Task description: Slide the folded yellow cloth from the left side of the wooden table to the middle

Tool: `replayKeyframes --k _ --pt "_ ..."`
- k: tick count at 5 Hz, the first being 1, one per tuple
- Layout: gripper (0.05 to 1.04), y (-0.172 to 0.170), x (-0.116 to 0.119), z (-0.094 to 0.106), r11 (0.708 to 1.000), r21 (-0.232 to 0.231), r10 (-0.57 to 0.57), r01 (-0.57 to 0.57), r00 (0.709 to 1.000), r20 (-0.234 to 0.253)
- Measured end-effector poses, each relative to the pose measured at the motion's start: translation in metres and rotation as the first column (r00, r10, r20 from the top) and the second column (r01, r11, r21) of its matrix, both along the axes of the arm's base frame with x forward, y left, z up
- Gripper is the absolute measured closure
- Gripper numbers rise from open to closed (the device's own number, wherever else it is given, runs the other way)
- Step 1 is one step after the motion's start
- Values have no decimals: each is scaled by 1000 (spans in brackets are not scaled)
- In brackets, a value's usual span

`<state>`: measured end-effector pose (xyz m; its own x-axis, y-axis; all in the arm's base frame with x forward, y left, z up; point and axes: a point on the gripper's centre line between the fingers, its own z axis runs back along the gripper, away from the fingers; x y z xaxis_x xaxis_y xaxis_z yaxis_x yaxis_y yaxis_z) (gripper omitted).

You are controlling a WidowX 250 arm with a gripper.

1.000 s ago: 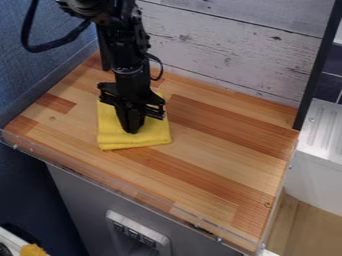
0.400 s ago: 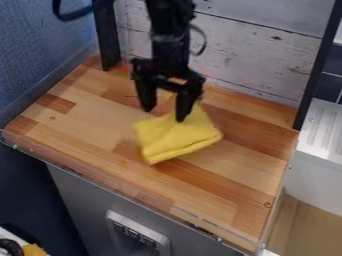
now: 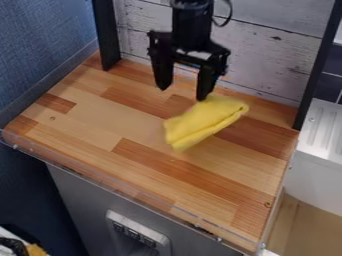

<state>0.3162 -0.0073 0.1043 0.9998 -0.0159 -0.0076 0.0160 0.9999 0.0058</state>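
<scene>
Shown above butcher-block countertop [image 3: 87,120], with black two-finger gripper [image 3: 182,94] spread wide, nothing pinched between, and folded yellow cloth [image 3: 204,121] slanting at one fingertip. Judged an ungripped stage; for firm hold, would call for centring over cloth.

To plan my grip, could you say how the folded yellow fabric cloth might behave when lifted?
The folded yellow cloth would probably droop, given its soft, bent outline. Its folded layers might slip open, and its thin fabric suggests little weight.
</scene>
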Motion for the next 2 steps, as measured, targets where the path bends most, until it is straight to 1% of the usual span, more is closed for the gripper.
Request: replayKeyframes --k 1,2 --pt "85 -8 4 11 1000 4 -3 3 1000 20" --pt "85 -14 5 15 1000 5 3 -3 1000 21"
